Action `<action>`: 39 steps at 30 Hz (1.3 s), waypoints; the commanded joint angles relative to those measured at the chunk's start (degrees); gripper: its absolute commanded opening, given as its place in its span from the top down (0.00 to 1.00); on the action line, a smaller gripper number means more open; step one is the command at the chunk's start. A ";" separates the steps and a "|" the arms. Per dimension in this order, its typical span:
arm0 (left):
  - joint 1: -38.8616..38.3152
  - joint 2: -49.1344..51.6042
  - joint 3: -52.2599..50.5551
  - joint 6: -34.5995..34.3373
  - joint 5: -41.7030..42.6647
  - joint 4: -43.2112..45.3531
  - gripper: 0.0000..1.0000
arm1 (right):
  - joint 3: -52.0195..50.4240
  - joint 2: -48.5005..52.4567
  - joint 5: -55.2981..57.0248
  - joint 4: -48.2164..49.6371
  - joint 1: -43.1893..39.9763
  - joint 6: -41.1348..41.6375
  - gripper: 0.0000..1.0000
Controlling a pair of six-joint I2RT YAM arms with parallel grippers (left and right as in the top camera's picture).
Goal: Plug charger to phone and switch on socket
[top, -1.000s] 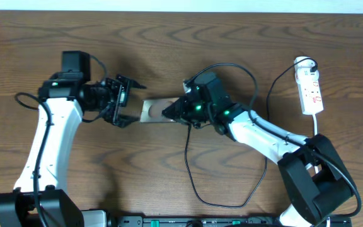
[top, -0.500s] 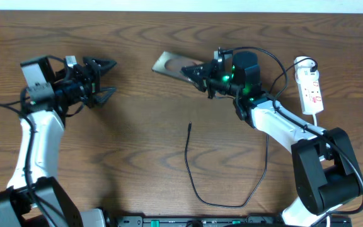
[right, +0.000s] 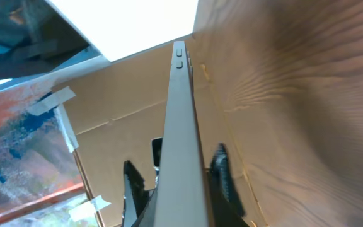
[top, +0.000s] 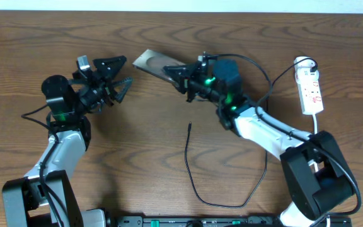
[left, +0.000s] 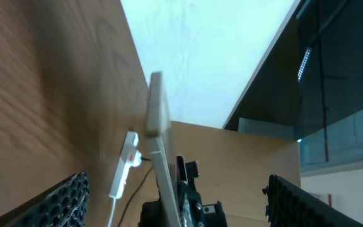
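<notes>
My right gripper (top: 183, 74) is shut on the phone (top: 147, 62) and holds it tilted above the table at the back middle. In the right wrist view the phone (right: 181, 120) shows edge-on between the two dark fingers (right: 222, 180). My left gripper (top: 118, 74) is open, a short way left of the phone and pointing at it, with nothing in it. In the left wrist view the phone (left: 156, 120) stands edge-on ahead between the wide fingers (left: 65, 202). The charger's tip (top: 189, 125) lies loose on the table below the phone. The socket (top: 311, 89) lies at the far right.
The black charger cable (top: 232, 203) loops down near the front edge and runs back up toward the round plug (top: 303, 63) on the socket. The white strip (left: 125, 169) also appears in the left wrist view. Bare wooden table (top: 137, 157) lies between the arms.
The right gripper carried the phone from the table's middle up and back, then a little left. The left arm swung away left, then turned back toward the phone, staying open.
</notes>
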 commanded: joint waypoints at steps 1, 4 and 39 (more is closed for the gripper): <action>-0.81 -0.28 -0.20 -3.15 -0.76 0.42 0.14 | 0.85 -0.37 6.99 1.64 2.89 1.38 0.99; -0.87 -0.31 -0.20 -4.35 -1.22 0.44 0.14 | 0.85 -0.37 9.46 1.62 4.94 0.90 0.99; -0.87 -0.28 -0.20 2.82 -3.19 0.50 0.14 | 0.85 -0.37 12.31 7.58 12.41 0.52 0.98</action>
